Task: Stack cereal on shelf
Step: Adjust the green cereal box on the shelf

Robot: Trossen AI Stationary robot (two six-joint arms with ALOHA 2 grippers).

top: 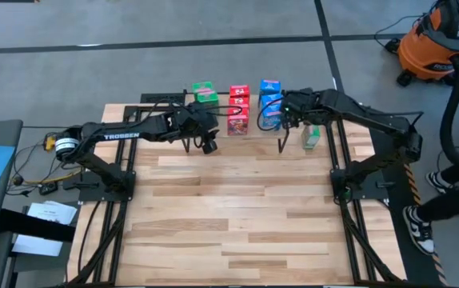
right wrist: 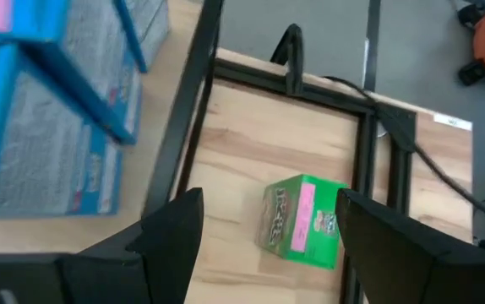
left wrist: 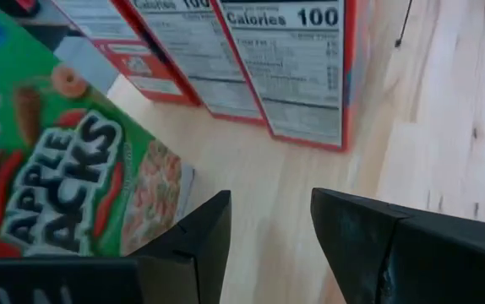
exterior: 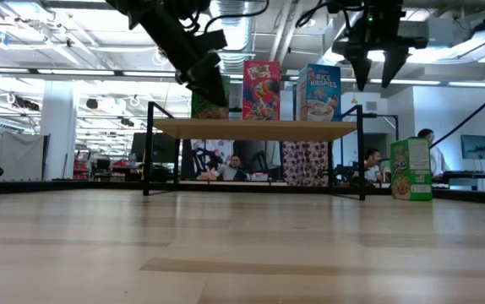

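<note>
Right claw (top: 282, 138) hung spread above the light, crushable green box (right wrist: 302, 221) on the tabletop (top: 237, 208); I judged pinching its broad faces best.

Left gripper (top: 206, 144) narrowly parted, empty; right gripper (top: 292, 128) spread wide, empty.

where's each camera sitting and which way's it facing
High: above the table, looking down at a slant; both arms, shelf.
Low: at tabletop height, looking level under the shelf; arms come in from above.
Left wrist: past the left claw, open, at a green cereal box and red boxes.
Right wrist: past the open right claw, down at the lone green box.
Shared: that lone box also shows in high and low.
</note>
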